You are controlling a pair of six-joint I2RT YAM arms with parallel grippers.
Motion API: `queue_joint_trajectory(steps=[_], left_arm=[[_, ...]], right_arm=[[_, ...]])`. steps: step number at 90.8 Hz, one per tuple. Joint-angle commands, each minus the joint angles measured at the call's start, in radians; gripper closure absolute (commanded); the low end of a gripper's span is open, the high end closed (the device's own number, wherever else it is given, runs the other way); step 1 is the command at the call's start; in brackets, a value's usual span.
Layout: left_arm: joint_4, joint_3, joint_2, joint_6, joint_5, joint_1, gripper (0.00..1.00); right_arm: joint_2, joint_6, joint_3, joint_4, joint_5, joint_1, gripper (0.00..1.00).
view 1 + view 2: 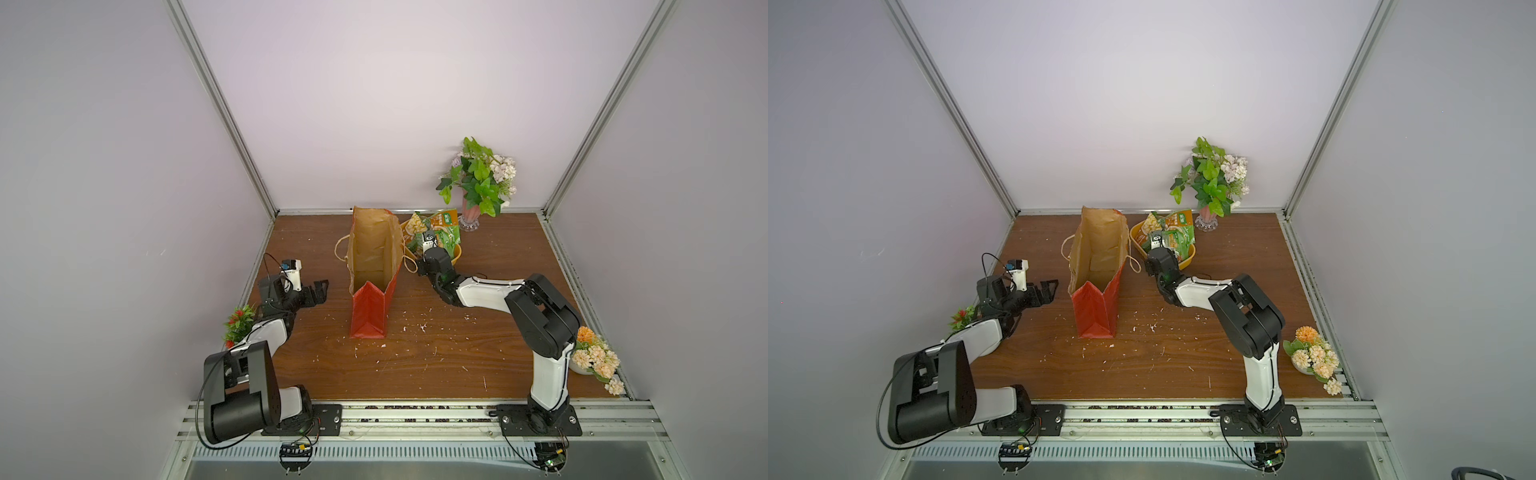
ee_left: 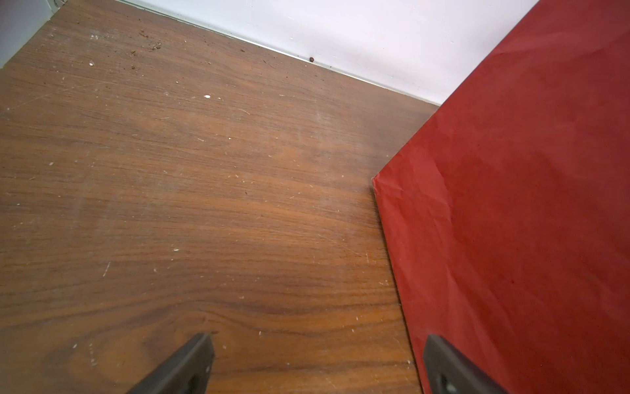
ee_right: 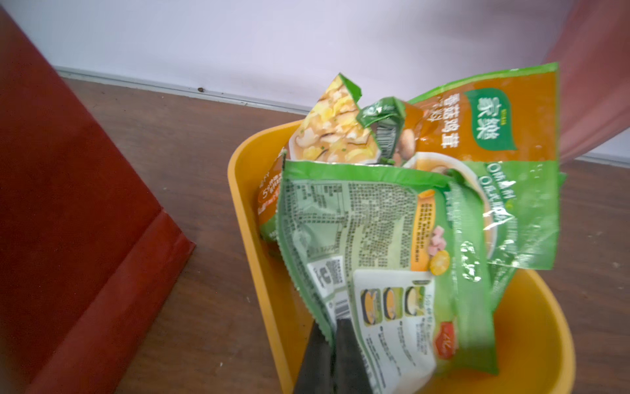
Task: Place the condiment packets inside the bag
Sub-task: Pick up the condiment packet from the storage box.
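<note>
The right gripper (image 3: 332,329) is clenched on the near corner of a glossy green printed condiment pouch (image 3: 368,238), whose length runs straight ahead over the yellow plastic tray (image 3: 262,290). The tall red paper bag (image 1: 374,266) stands just to its left; the left gripper (image 1: 316,291) hangs beyond, jaws spread, empty.

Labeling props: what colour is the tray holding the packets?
The tray is yellow-orange, clearest in the right wrist view.

There is one bag (image 1: 372,257), one yellow tray (image 3: 531,327), at least three condiment packets (image 3: 358,232) — the pile hides the exact number — three flower decorations (image 1: 482,183) and two robot arms (image 1: 540,316).
</note>
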Motion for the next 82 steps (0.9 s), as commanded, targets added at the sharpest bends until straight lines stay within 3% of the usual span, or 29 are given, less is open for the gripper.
queue_joint_trajectory(steps=[1, 44, 82], left_arm=[[0.001, -0.005, -0.020, 0.015, 0.021, 0.019, 0.01], [-0.004, -0.006, -0.028, 0.009, 0.038, 0.036, 0.01], [-0.002, 0.000, -0.028, -0.016, 0.077, 0.081, 0.01]], right_arm=[[-0.133, 0.037, -0.035, 0.087, -0.043, -0.025, 1.00], [-0.494, 0.101, -0.138, -0.024, -0.276, -0.065, 1.00], [-0.635, 0.133, 0.102, -0.263, -0.421, -0.009, 1.00]])
